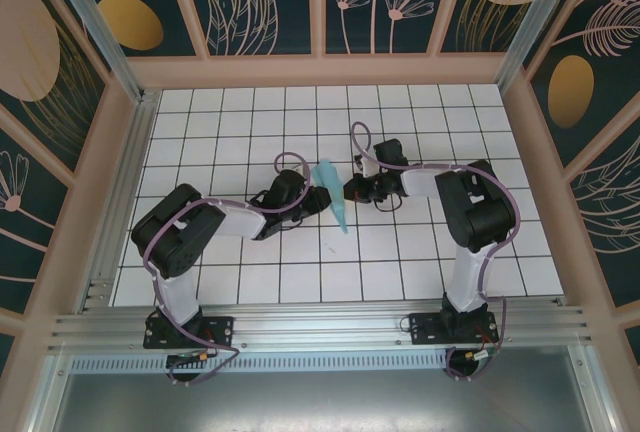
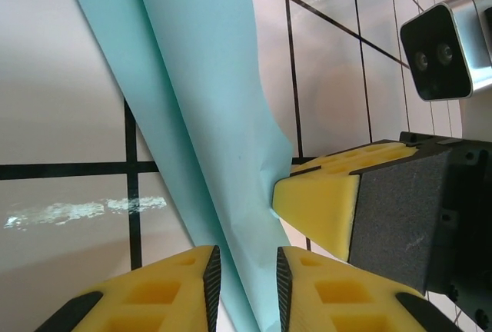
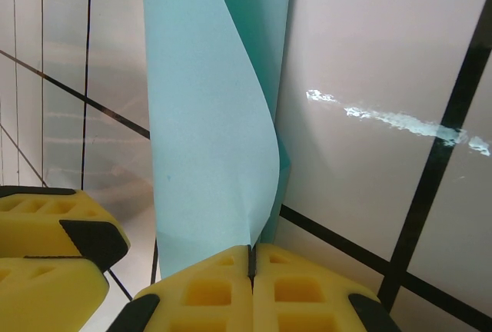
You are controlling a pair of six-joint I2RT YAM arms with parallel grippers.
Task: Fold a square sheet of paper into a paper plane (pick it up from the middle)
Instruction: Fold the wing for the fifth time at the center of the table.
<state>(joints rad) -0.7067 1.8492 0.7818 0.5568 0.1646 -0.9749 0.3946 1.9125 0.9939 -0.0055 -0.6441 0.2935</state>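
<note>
Over the middle of the worktop, the teal paper plane is cropped in both wrist views, with the right claw pinched tight on its edge and the left claw slightly parted around it, contact unclear.

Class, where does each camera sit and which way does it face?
Top external: above and behind, looking down on tiled table, both arms, folded paper.
Left wrist: on left arm, looking past left fingers, open around the paper.
Right wrist: looking past right fingers, pinching the paper.
Shared: both wrist views show the paper.
</note>
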